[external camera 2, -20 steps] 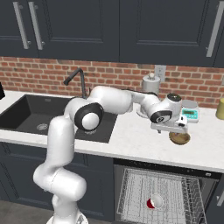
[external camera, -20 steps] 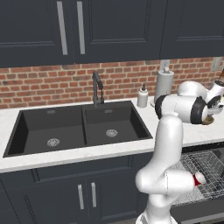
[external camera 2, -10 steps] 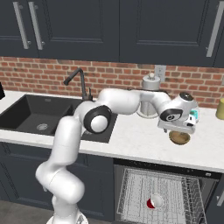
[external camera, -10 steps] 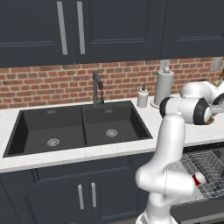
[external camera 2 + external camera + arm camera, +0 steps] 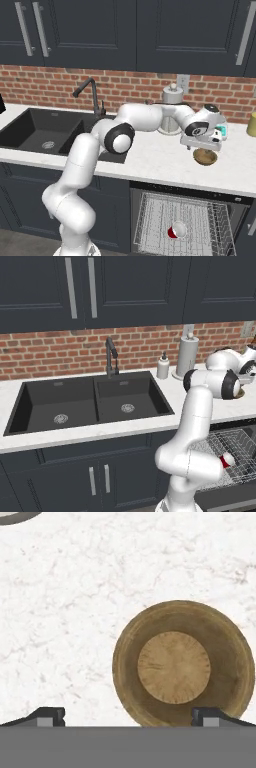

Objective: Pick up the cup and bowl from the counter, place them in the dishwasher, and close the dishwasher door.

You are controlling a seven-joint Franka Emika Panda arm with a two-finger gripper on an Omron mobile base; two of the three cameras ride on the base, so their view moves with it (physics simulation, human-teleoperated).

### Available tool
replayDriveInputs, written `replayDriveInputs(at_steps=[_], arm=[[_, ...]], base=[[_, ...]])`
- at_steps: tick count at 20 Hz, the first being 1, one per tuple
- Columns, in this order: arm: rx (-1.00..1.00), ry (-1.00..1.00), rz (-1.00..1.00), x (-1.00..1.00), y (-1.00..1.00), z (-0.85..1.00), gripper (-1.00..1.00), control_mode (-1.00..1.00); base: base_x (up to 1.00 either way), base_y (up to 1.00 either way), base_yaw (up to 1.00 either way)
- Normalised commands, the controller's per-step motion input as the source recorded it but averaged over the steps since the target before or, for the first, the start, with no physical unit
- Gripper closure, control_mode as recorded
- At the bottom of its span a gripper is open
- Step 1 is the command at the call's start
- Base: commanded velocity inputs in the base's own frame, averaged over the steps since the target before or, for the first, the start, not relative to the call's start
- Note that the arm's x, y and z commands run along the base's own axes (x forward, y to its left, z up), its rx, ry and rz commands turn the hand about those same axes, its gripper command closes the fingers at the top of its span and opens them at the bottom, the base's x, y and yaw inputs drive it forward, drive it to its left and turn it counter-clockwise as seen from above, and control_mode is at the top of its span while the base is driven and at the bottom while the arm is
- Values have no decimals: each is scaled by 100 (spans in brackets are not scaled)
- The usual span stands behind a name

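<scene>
The olive-brown bowl [image 5: 205, 157] [image 5: 180, 664] stands upright on the white counter [image 5: 150, 161] [image 5: 75, 612], to the right of the sink. My gripper [image 5: 202, 148] [image 5: 129, 717] hangs just above it, pointing down, open and holding nothing. In the hand view the bowl lies toward the right fingertip [image 5: 206, 714], off the middle of the jaws. The red cup [image 5: 175, 231] [image 5: 226, 460] lies in the pulled-out wire rack [image 5: 200, 215] [image 5: 235, 443] of the open dishwasher [image 5: 185, 189] below the counter. I cannot see the dishwasher door.
A paper towel roll [image 5: 171, 107] [image 5: 187, 356] and a soap bottle [image 5: 163, 366] stand by the brick wall. The faucet [image 5: 111, 356] and black double sink [image 5: 90, 401] [image 5: 45, 132] lie to the left. A yellowish jar [image 5: 251, 124] sits far right.
The hand has shifted only slightly and still sits over the bowl. Its jaws have stayed open. The bowl and cup have not moved.
</scene>
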Motion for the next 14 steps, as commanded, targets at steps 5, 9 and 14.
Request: replayDriveInputs(at_steps=[5,9,14], arm=[[0,3,0,22,0,-45,-100,-100],[0,3,0,2,0,-33,-100,-100],[0,6,0,0,0,-35,-100,-100]], base=[[0,0,0],[0,0,0],[0,0,0]])
